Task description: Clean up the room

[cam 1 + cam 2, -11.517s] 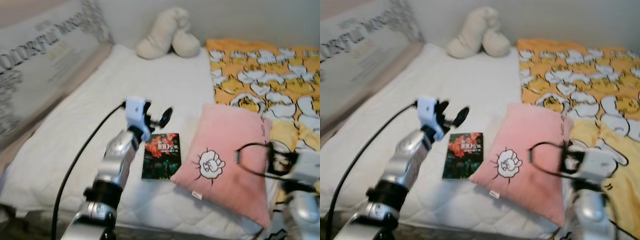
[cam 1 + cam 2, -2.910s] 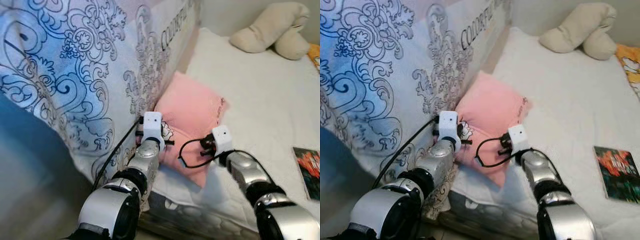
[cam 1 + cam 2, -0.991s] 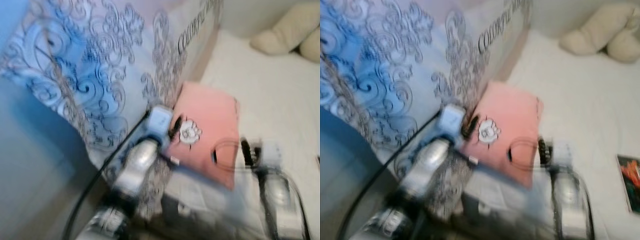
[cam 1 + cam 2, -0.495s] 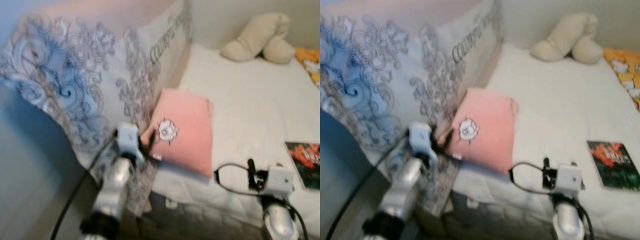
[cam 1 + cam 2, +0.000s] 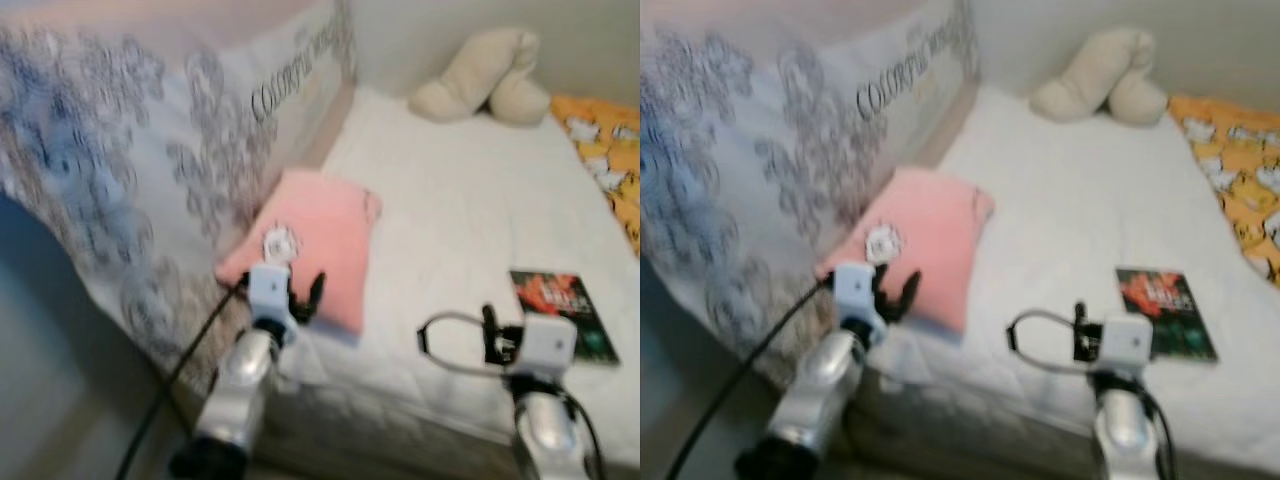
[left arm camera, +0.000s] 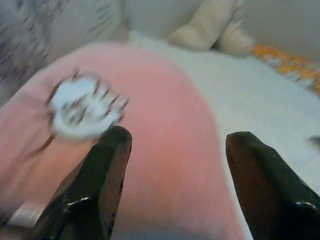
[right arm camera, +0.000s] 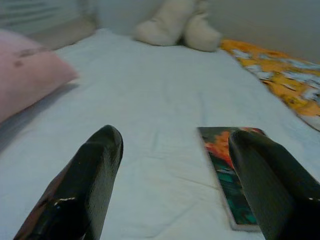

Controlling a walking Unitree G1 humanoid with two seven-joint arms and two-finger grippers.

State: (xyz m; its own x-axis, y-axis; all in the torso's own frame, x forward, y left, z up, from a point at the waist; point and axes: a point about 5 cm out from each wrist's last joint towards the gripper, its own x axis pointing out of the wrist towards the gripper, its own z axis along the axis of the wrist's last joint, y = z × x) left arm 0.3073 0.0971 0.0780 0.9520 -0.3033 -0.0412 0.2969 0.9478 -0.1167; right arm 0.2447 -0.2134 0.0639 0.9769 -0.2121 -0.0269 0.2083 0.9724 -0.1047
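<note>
Seemingly, with the pink pillow (image 5: 318, 243) lying against the headboard (image 5: 150, 150), the book (image 5: 1164, 312) is off to the right, partly behind the right finger of the open, empty right gripper (image 7: 180, 165), while the left gripper (image 6: 172, 160), likewise open and empty, is being held before the pillow.

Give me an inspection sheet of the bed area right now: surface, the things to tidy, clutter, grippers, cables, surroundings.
Surface: white quilted mattress, mostly bare.
Job's things: pink square pillow with a white cartoon patch lies near the bed's head end beside the patterned headboard cover; dark paperback book with a red cover picture lies flat on the mattress.
Clutter: beige plush toy at the far edge; orange cartoon-print blanket in the far right corner.
Grippers: left gripper open, just short of the pillow; right gripper open above the mattress, near the book.
Cables: black cable runs along the left arm; a loop at the right wrist.
Surroundings: pale wall behind the bed.
</note>
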